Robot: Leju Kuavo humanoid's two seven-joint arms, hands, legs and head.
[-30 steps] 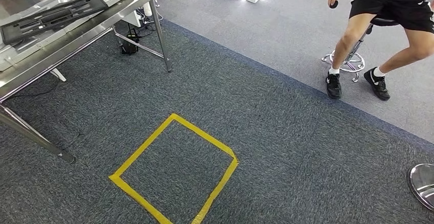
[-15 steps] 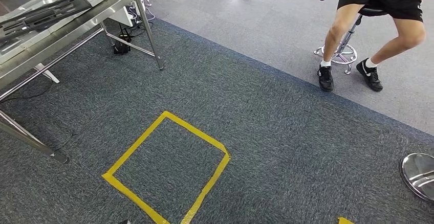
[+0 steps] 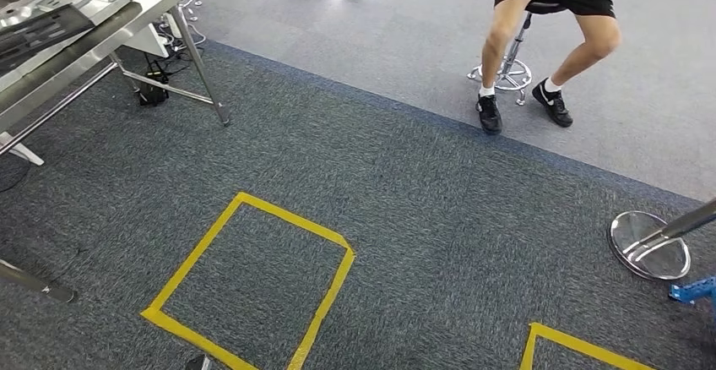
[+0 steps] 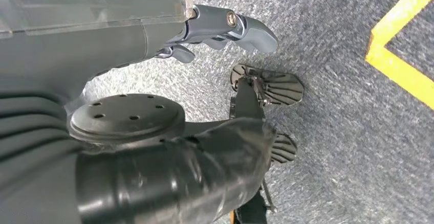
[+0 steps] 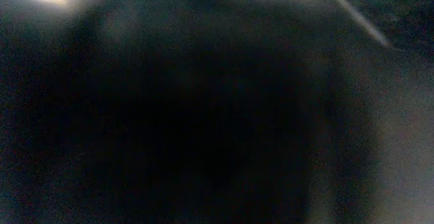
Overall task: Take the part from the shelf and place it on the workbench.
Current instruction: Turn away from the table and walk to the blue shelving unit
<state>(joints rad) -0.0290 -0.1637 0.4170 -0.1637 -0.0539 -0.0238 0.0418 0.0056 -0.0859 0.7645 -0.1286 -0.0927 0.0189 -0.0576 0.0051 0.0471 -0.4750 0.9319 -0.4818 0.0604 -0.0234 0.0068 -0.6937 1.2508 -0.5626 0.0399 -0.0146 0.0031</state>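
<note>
One dark part [image 3: 38, 28] on steel workbench [image 3: 127, 24], left hand [image 4: 220, 29] empty, fingers apart, right hand's state unclear.

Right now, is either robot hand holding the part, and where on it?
The left robot hand hangs over the carpet holding nothing. The right wrist view is dark and blurred, so the right cannot be told.

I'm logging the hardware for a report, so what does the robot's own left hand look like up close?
In the left wrist view, the left hand has a smooth grey, glossy cover with grey ribbed bellows behind it. Its fingers are darker grey and rounded, with a small brass-coloured pin at one pivot.
</note>
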